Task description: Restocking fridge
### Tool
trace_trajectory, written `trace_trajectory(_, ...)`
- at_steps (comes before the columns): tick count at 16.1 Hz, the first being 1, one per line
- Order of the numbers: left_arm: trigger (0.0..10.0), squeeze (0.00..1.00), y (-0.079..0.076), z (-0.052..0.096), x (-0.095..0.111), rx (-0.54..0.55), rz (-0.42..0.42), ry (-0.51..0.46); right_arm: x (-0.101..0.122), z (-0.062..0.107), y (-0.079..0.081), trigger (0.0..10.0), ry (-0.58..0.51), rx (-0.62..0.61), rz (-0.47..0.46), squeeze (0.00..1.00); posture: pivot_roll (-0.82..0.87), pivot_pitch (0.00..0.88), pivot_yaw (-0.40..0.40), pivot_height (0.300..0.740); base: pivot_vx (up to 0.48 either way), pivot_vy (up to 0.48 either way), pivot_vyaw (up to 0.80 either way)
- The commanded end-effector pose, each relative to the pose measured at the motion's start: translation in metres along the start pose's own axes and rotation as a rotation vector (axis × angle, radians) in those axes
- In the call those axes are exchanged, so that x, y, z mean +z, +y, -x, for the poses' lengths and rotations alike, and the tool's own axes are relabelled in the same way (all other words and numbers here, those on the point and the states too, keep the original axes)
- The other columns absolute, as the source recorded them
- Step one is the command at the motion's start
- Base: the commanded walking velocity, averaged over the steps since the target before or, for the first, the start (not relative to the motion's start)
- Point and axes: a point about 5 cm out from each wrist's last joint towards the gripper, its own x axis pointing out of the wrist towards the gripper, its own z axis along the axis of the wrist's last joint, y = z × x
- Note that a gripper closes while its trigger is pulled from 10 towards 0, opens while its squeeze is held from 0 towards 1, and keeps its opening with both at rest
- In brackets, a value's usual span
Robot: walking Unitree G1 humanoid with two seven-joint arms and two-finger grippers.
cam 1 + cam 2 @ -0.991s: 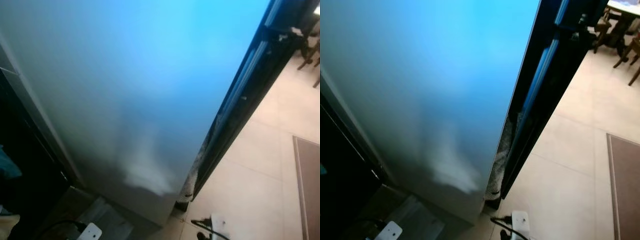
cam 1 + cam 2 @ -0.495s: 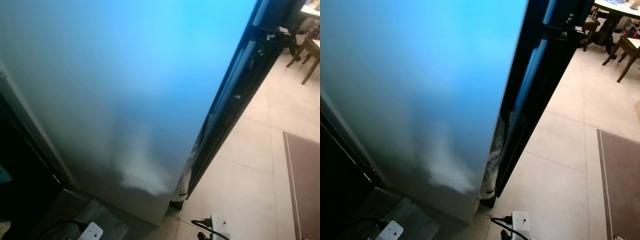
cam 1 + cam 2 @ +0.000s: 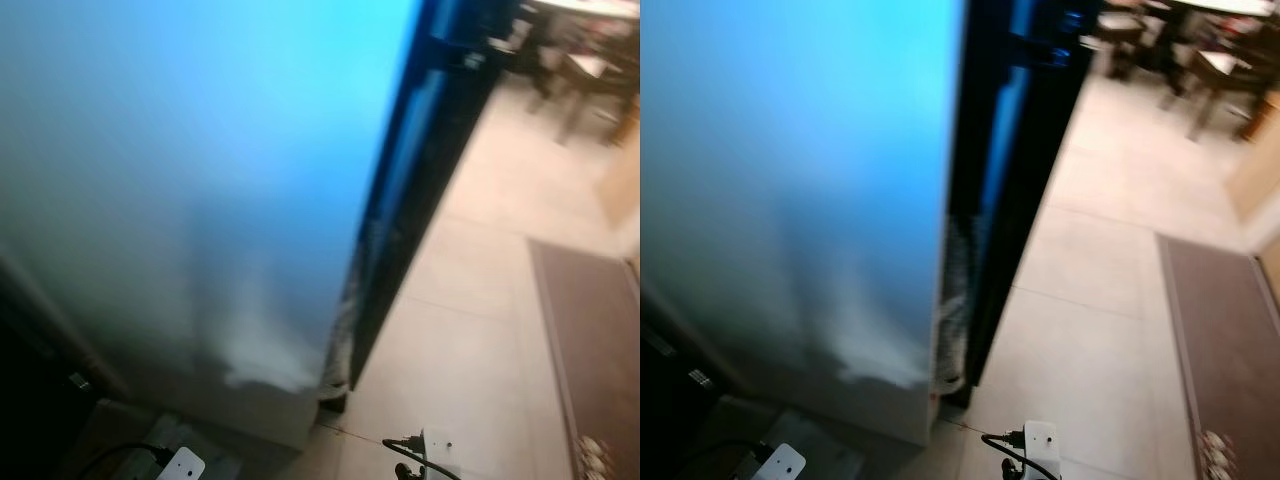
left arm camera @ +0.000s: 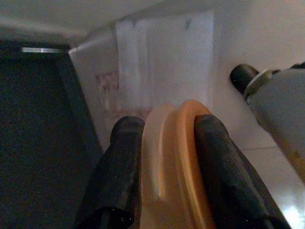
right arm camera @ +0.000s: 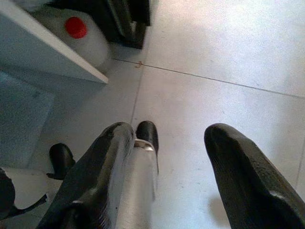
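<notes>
fridge door (image 3: pixel 200 180) takes up most of the head views, pale blue-grey, blurred, seen from close up and tilted. dark edge of the fridge (image 3: pixel 1010 150) runs down beside it to the floor. contents of the fridge can't be made out from here.

left gripper (image 4: pixel 164 143) has its two black fingers (image 4: pixel 121 162) closed tight on an orange and cream rimmed thing, probably a lid or cup (image 4: pixel 174 157), edge-on between the pads; what is in it cannot be told. behind it a white cloth or paper sheet (image 4: pixel 164 62) lies on the pale floor, a dark panel to one side.

right gripper (image 5: pixel 167 143) hangs over the floor with fingers (image 5: pixel 248 176) spread wide, holding nothing. near it a white jug with a red cap (image 5: pixel 78 36) sits low under a grey-white ledge (image 5: pixel 43 47).

floor (image 3: pixel 1110 300) is light beige tile with thin grout lines. a brown mat (image 3: pixel 1220 340) lies on the robot's right. wooden chairs and a table (image 3: pixel 1200 50) stand far off, blurred. white parts of the robot's own two arms with black cables show at the bottom of the view.
</notes>
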Motion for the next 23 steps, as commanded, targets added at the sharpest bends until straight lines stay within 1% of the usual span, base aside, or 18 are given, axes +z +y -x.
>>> trace_trajectory(1,10.0,0.00,-0.001,0.000,-0.001,-0.007,0.005,0.000,0.001,0.000,-0.003,10.0,-0.009,-0.011,-0.003,0.00,-0.04,0.013,-0.072,0.740,0.000,0.000,-0.74)
trace_trajectory(9,10.0,0.00,-0.001,0.000,-0.001,-0.005,0.012,0.006,0.002,0.000,-0.003,10.0,-0.011,-0.011,0.000,0.00,-0.04,0.014,-0.076,0.740,0.000,0.000,-0.71)
trace_trajectory(14,10.0,0.00,-0.002,0.000,-0.001,0.002,0.033,0.009,0.003,0.000,-0.004,10.0,-0.023,-0.018,-0.005,0.00,-0.04,0.015,-0.077,0.740,0.000,0.000,0.00)
trace_trajectory(15,10.0,0.00,-0.002,0.000,-0.002,0.007,0.058,0.015,0.003,0.000,-0.004,10.0,-0.026,-0.019,-0.006,0.00,-0.04,0.015,-0.077,0.740,0.000,0.000,0.00)
trace_trajectory(17,10.0,0.00,-0.002,0.000,-0.002,0.010,0.062,0.015,0.004,0.000,-0.004,10.0,-0.027,-0.020,-0.005,0.00,-0.04,0.014,-0.078,0.740,0.000,0.000,0.00)
trace_trajectory(18,10.0,0.00,-0.002,0.000,-0.003,0.013,0.086,0.020,0.004,0.000,-0.004,10.0,-0.031,-0.022,-0.003,0.00,-0.04,0.014,-0.078,0.740,0.000,0.000,0.00)
trace_trajectory(20,10.0,0.00,-0.003,0.001,-0.005,0.019,0.137,0.029,0.006,0.000,-0.005,10.0,-0.061,-0.034,0.012,0.00,-0.04,0.014,-0.081,0.740,0.000,0.000,0.00)
trace_trajectory(21,10.0,0.00,-0.003,0.001,-0.006,0.025,0.155,0.031,0.011,0.001,-0.005,10.0,-0.110,-0.045,0.032,0.00,-0.04,0.014,-0.081,0.740,0.000,0.000,0.00)
trace_trajectory(23,10.0,0.00,-0.003,0.001,-0.006,0.026,0.162,0.033,0.014,0.001,-0.005,10.0,-0.150,-0.037,0.046,0.00,-0.05,0.013,-0.083,0.740,0.000,0.000,0.00)
